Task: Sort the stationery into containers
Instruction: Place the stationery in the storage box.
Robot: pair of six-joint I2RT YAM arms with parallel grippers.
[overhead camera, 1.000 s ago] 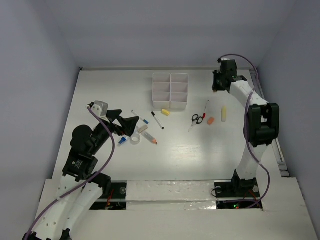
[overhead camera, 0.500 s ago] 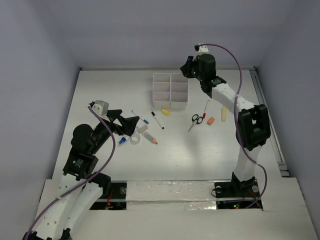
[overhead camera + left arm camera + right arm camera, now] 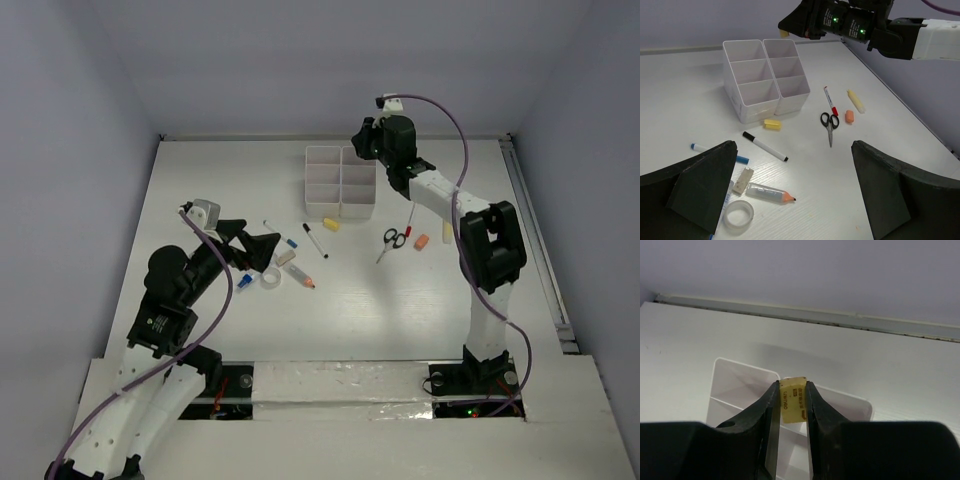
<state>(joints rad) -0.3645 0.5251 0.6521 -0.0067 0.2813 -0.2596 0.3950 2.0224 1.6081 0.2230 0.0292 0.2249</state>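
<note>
The right jaws are shut tight on a small yellow block eraser [image 3: 793, 405]. They hold it up in the air by the far end of the white plastic tray of little open boxes [image 3: 742, 382]. It seems to hang over the far right box, but the view is too poor to be sure. The tray stands at the far middle of the white worktop [image 3: 200, 180].

The left jaws are wide open and hold nothing. They hang above the near left part of the worktop. Under them lie a clear tape roll [image 3: 738, 216], a see-through tube with an orange tip [image 3: 769, 192] and a thin white pen with a blue cap [image 3: 720, 153].

A second yellow eraser [image 3: 772, 124] lies just beside the near wall of the tray. A white pen with a black cap [image 3: 765, 146] lies near it. Right of the tray are black-handled scissors [image 3: 829, 122], with a white pen with a red cap [image 3: 829, 100] just beside the handles. A small orange eraser [image 3: 849, 116] and a pale yellow stick [image 3: 856, 100] lie further right.
</note>
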